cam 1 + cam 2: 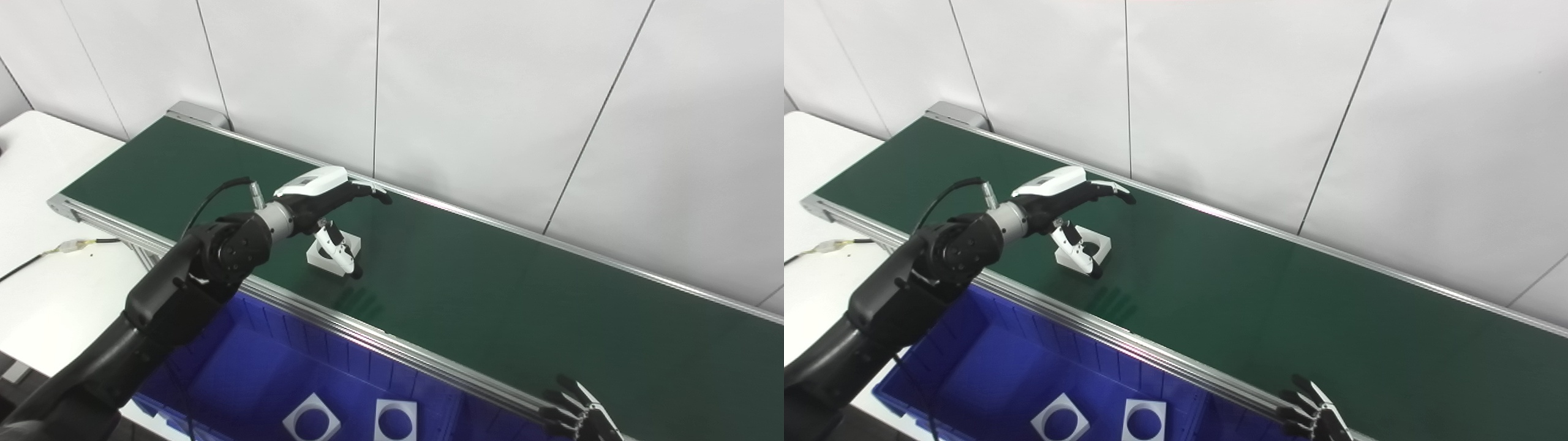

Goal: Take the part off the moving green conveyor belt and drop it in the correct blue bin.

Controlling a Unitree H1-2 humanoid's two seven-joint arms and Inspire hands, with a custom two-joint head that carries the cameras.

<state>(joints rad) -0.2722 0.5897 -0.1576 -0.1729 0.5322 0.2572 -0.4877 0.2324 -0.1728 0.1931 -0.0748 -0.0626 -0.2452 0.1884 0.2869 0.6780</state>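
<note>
Left eye view: flat square part (334,251), hole upward, under spread-fingered left hand (324,199).

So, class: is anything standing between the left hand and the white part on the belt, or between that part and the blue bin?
Nothing visible. The left hand is open around the white part, thumb beside it. Between part and blue bin lies only bare belt and the conveyor's metal rail.

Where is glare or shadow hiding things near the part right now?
Left eye view: the part is sharp, the left hand open over it, finger shadows faint on the belt. Right eye view: a pale sheen runs along the belt's far edge; the right hand is cropped at the bottom edge.
</note>
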